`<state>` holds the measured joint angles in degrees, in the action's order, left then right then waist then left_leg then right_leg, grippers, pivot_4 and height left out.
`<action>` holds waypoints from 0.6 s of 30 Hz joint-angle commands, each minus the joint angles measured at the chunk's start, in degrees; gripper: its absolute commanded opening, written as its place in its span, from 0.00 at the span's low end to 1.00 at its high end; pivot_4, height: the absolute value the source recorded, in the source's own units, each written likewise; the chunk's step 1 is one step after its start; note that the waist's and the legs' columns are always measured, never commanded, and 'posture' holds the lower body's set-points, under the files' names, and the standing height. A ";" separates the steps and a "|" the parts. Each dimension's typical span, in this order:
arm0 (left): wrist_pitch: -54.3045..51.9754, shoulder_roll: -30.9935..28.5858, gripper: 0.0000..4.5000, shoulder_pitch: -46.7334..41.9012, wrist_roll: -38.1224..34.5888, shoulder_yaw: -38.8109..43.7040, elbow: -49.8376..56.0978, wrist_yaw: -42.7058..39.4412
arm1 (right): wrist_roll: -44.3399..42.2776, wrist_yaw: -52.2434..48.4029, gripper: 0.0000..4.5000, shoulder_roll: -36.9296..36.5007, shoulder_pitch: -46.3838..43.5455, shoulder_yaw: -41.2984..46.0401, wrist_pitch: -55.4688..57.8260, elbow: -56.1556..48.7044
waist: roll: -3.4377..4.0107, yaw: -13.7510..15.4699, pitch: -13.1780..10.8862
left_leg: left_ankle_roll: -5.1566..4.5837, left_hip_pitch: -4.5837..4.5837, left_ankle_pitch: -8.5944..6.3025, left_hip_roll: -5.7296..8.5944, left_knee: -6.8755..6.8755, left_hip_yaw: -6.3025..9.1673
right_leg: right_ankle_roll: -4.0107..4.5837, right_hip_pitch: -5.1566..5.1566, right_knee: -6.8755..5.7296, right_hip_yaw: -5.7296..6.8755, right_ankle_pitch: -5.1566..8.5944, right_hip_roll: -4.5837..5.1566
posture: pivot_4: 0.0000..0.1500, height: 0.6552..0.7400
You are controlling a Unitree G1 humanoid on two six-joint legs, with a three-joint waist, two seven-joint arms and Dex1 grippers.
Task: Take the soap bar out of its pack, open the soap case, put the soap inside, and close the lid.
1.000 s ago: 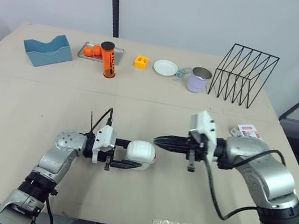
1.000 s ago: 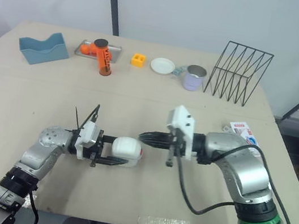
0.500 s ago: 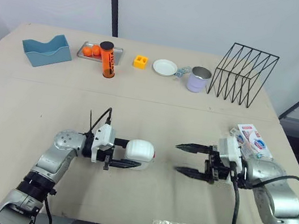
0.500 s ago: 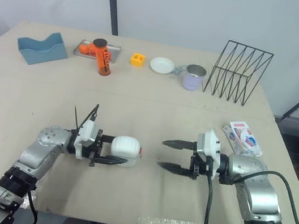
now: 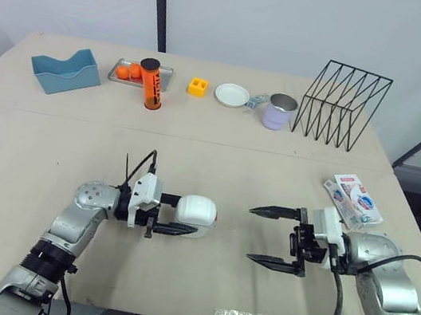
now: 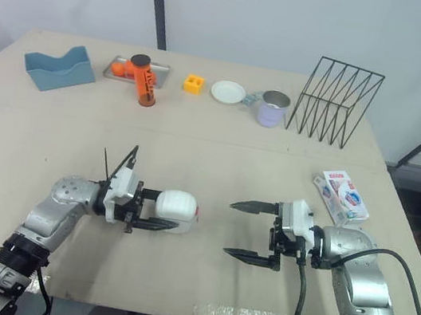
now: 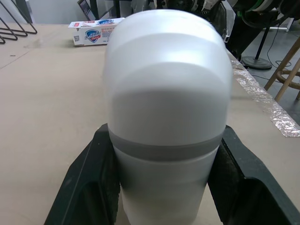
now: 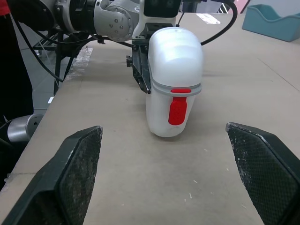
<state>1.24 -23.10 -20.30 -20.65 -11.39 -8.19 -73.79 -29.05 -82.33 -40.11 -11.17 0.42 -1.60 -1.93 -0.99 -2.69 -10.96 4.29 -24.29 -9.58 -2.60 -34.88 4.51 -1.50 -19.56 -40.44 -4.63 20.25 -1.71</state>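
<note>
Your left pincer [image 5: 188,217] pinches the case [image 5: 198,212] from both sides, low on the table [image 5: 273,168], with its red latch [image 8: 177,107] turned toward your right pincer [image 5: 250,233]. That pincer is spread wide and empty, near the case but apart from it. The pack [image 5: 355,201] lies close to the table's right edge, beyond your right arm, and I judge the soap is probably inside it.

Watch three things:

- **Left grip:** If it bears on the lid seam, it may pin the lid shut when you work the latch.
- **Latch:** A hard push could slide the case out of the fingers or tip it.
- **Pack:** Swinging your right arm back for it could knock it off the edge, and opening it one-handed may crush it.
</note>
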 commanded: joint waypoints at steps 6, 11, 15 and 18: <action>-23.50 -4.00 0.43 0.06 -9.90 2.24 9.90 2.99 | -0.86 -0.47 0.97 0.37 -1.18 1.41 -2.15 0.85 | 0.03 0.00 -0.05 | 0.00 -0.01 0.00 0.00 0.01 0.01 | -0.01 0.00 0.00 0.01 0.00 0.00 | 1.00 1.00; -41.61 -6.96 0.43 -1.49 -16.62 2.82 13.03 5.93 | -0.56 -0.37 0.97 0.58 -1.67 1.12 -2.43 1.50 | 0.07 0.01 -0.13 | 0.00 -0.02 0.00 0.00 0.01 0.03 | -0.03 0.00 0.00 0.02 0.02 0.01 | 1.00 1.00; -55.93 -7.87 0.43 -3.92 -22.06 4.11 13.87 9.87 | -0.42 -0.27 0.97 0.88 -2.10 0.94 -2.53 1.79 | 0.06 0.02 -0.19 | 0.00 -0.02 0.00 0.02 0.01 0.04 | -0.04 0.00 0.00 0.03 0.02 0.03 | 1.00 1.00; -63.64 -7.63 0.43 -5.54 -24.89 5.19 14.06 12.93 | -0.39 -0.13 0.97 1.09 -2.36 0.94 -2.48 1.79 | 0.06 0.04 -0.19 | 0.00 -0.03 0.00 0.02 0.01 0.05 | -0.04 0.00 0.00 0.04 0.02 0.03 | 1.00 1.00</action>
<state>-59.76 -30.47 -24.86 -43.12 -8.10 3.61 -61.51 -28.96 -82.35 -39.06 -12.63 0.38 -3.49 0.28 -0.93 -2.65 -11.15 4.30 -24.32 -9.58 -2.58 -34.88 4.56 -1.55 -19.56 -40.44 -4.59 20.28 -1.68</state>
